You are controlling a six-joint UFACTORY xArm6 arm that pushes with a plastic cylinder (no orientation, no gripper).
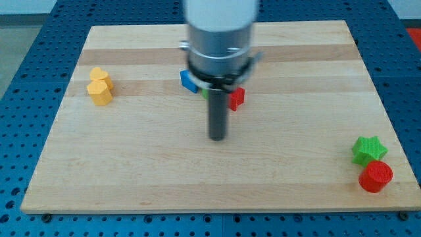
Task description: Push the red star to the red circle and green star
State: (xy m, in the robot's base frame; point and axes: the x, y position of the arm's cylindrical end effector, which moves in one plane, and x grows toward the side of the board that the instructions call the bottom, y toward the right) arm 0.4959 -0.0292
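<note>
Camera view, dark rod's tip (217, 137), smooth wooden board (131, 164), red star (236, 98) partly hidden.

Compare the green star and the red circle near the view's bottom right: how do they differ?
The green star has points; the red circle is round. The green star is green, the red circle red. The green star lies nearer the view's top, the red circle just below it. Both sit close together on the wooden board, far from my tip.

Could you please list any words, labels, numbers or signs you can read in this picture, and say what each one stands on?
None: no text, number or sign shows on the wooden board, the coloured blocks, the arm's grey housing or the blue perforated surface around it.
</note>
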